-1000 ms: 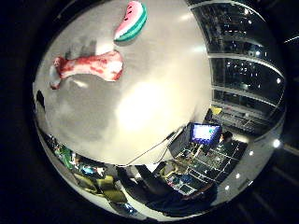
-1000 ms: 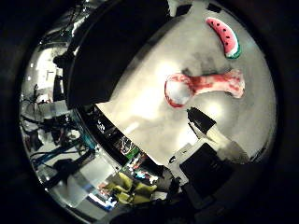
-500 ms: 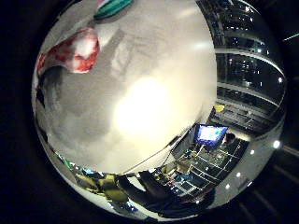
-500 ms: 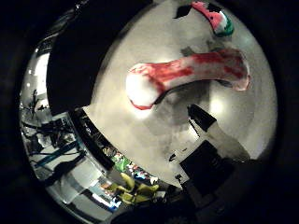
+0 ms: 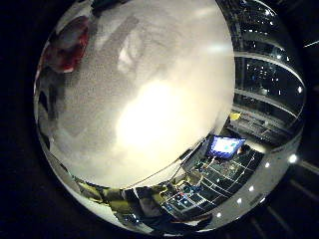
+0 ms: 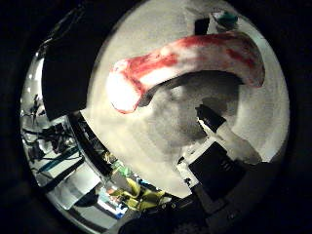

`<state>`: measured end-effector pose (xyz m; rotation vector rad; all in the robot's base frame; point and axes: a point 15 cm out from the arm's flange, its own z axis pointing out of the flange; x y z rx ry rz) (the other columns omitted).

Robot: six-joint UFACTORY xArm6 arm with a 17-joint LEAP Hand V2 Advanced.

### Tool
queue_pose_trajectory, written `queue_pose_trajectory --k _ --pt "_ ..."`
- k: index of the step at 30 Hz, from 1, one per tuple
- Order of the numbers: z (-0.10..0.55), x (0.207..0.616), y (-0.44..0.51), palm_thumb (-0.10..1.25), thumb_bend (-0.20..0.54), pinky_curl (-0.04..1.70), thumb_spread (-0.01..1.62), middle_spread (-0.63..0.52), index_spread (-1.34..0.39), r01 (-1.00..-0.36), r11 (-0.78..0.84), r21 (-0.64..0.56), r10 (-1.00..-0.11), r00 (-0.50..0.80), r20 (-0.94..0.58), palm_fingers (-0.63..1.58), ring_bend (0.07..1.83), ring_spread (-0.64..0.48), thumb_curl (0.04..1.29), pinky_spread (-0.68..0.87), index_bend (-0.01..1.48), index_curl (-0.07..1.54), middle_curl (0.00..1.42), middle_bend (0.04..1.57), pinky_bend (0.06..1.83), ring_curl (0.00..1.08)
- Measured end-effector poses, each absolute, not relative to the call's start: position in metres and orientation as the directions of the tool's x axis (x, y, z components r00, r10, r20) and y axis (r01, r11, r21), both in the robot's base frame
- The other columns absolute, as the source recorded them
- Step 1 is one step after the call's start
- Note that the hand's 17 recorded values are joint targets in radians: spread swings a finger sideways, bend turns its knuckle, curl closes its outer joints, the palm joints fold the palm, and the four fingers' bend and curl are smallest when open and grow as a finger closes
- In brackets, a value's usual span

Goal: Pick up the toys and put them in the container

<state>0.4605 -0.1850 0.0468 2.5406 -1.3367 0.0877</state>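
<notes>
A red and white bone-shaped toy (image 6: 185,58) lies on the white table (image 5: 149,99) and fills much of the thumb side view, close under my palm. One end of it also shows in the little finger side view, the bone toy (image 5: 67,42). Just past the bone, a small part of a watermelon-slice toy (image 6: 225,18) with a teal rind shows. My right hand (image 6: 222,146) hovers over the bone without touching it. One black and white finger reaches in beside the toy, held straight, with nothing in its grip.
The table's edge (image 6: 105,146) runs near the bone's rounded end, with the dark room and cluttered desks beyond it. A lit monitor (image 5: 225,146) stands past the table's other edge. The hand's shadow falls on the table under the bone.
The views have closed in on the table: the bone toy has grown much larger under the palm. The watermelon toy has slid out to the picture's rim. Neither toy has moved.
</notes>
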Motion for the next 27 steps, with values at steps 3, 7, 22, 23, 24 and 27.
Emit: queue_pose_trajectory --k 3,7,22,23,24,27 --pt "0.044 0.460 -0.184 1.03 -0.023 0.29 0.86 -0.04 -0.54 -0.815 -0.539 0.211 -0.800 0.574 0.173 0.28 0.17 0.11 0.54 0.37 0.42 0.42 0.28 0.18 0.24 0.17" --pt "0.035 0.456 -0.181 1.02 -0.024 0.28 0.85 -0.05 -0.54 -0.816 -0.533 0.221 -0.806 0.570 0.161 0.31 0.16 0.11 0.53 0.37 0.53 0.44 0.28 0.18 0.21 0.15" --pt "0.060 0.464 -0.190 1.06 -0.022 0.18 0.84 -0.25 -0.45 -0.836 -0.513 0.194 -0.811 0.546 0.209 0.46 0.16 0.01 0.50 0.35 1.16 0.63 0.38 0.44 0.18 0.07" --pt "0.065 0.465 -0.191 1.05 -0.025 0.18 0.83 -0.26 -0.44 -0.838 -0.512 0.188 -0.811 0.544 0.216 0.46 0.17 0.00 0.50 0.35 1.16 0.63 0.38 0.45 0.18 0.07" --pt "0.073 0.467 -0.193 1.05 -0.025 0.18 0.83 -0.26 -0.44 -0.841 -0.510 0.180 -0.811 0.540 0.227 0.46 0.17 0.00 0.50 0.34 1.16 0.62 0.38 0.47 0.18 0.07" --pt "0.097 0.469 -0.197 1.04 -0.024 0.18 0.82 -0.28 -0.44 -0.852 -0.500 0.156 -0.812 0.524 0.257 0.46 0.17 -0.01 0.51 0.35 1.14 0.61 0.39 0.49 0.19 0.08"
